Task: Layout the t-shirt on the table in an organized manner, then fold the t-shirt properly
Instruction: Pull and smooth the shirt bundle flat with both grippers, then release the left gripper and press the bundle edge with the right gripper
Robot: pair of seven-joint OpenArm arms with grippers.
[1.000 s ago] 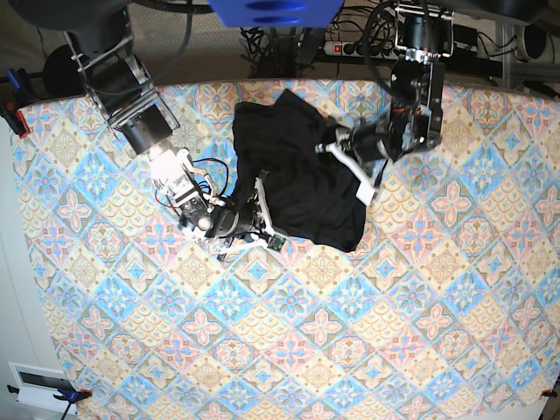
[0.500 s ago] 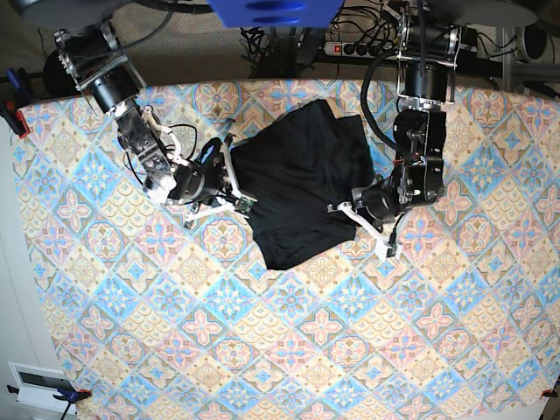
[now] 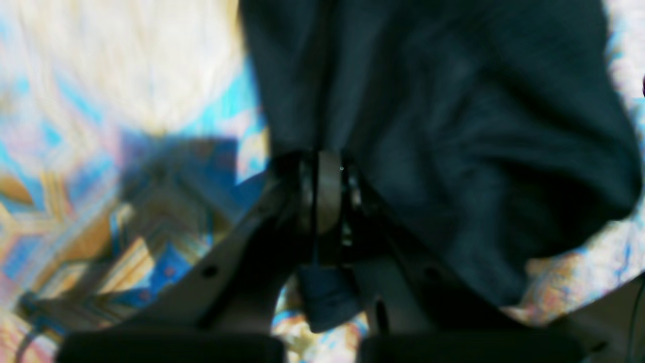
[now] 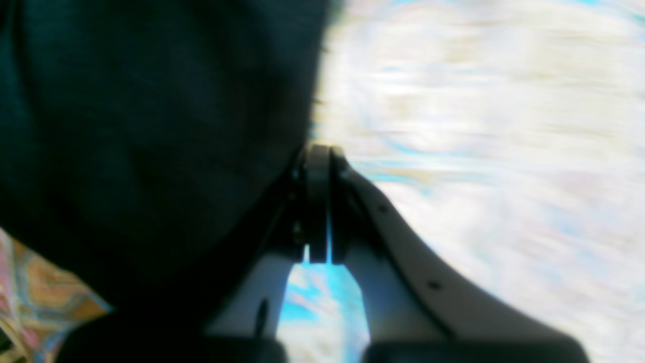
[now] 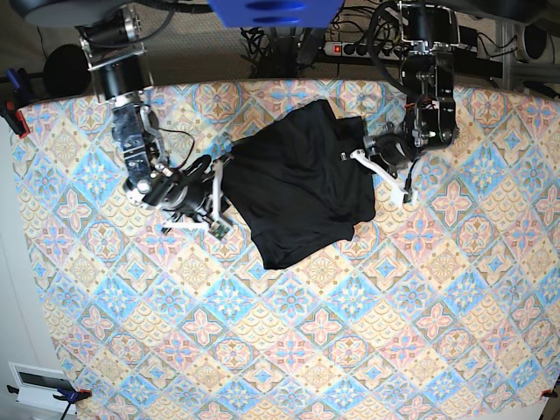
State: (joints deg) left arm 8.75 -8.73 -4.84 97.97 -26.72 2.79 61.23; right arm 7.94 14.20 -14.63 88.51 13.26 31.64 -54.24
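Base: t-shirt (image 5: 302, 188) bunched on table (image 5: 350, 350). Wrist views: left claw (image 3: 327, 196), right claw (image 4: 318, 201) pinching its edges.

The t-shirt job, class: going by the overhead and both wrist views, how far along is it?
Done: nothing finished; the t-shirt is a rumpled heap on the table. In hand: the left gripper and right gripper are each shut on an opposite edge of the cloth, holding it between them. Left: flattening it with sleeves out, then every fold.
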